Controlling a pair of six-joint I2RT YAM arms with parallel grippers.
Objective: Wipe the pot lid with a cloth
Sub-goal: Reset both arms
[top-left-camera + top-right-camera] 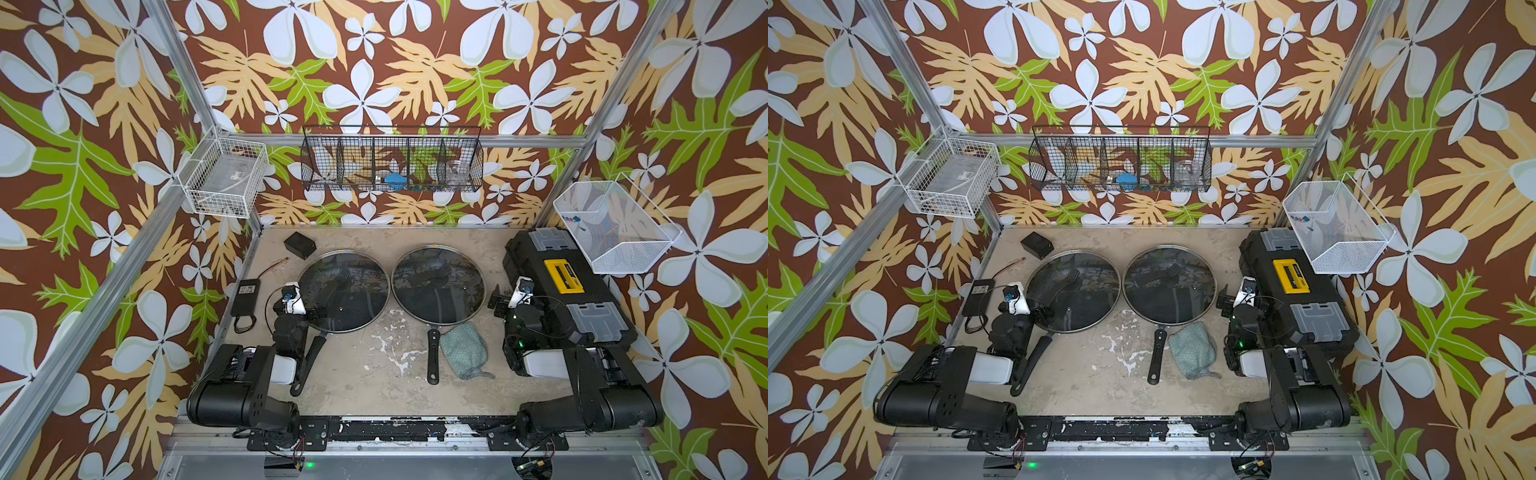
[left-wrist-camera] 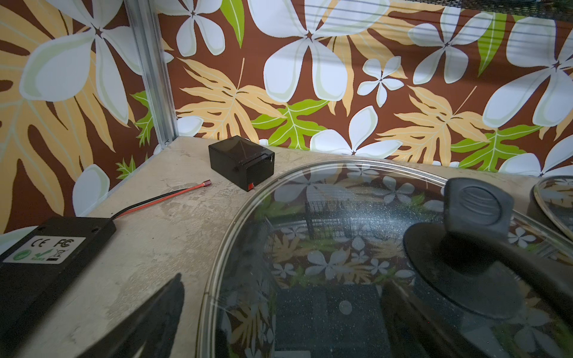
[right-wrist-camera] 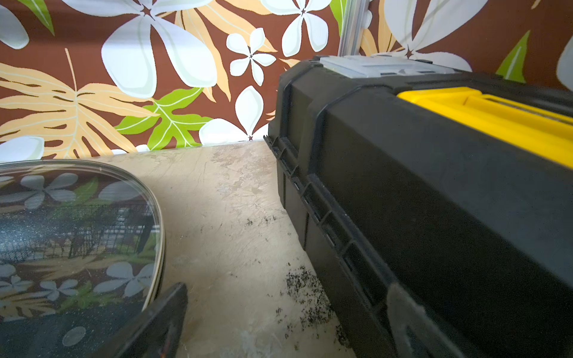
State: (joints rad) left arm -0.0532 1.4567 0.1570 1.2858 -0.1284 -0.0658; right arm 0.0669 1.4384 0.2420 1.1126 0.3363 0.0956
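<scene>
Two frying pans stand side by side, each under a glass pot lid: one lid on the left (image 1: 343, 291) (image 1: 1073, 291) and one on the right (image 1: 439, 282) (image 1: 1169, 284). The pale teal cloth (image 1: 463, 351) (image 1: 1192, 351) lies crumpled on the table beside the right pan's handle (image 1: 433, 357). My left gripper (image 1: 309, 309) (image 2: 279, 325) is open low over the left lid's near-left rim (image 2: 235, 235), short of its black knob (image 2: 477, 204). My right gripper (image 1: 498, 301) (image 3: 285, 325) is open over bare table between the right lid (image 3: 77, 232) and the toolbox, holding nothing.
A black and yellow toolbox (image 1: 557, 282) (image 3: 434, 186) fills the right side. A small black box (image 1: 300, 243) (image 2: 242, 161) and a power adapter (image 1: 245, 297) with red-black wire sit at the left. Wire baskets hang on the walls (image 1: 392, 164). The left pan's handle (image 1: 307, 361) runs past my left arm.
</scene>
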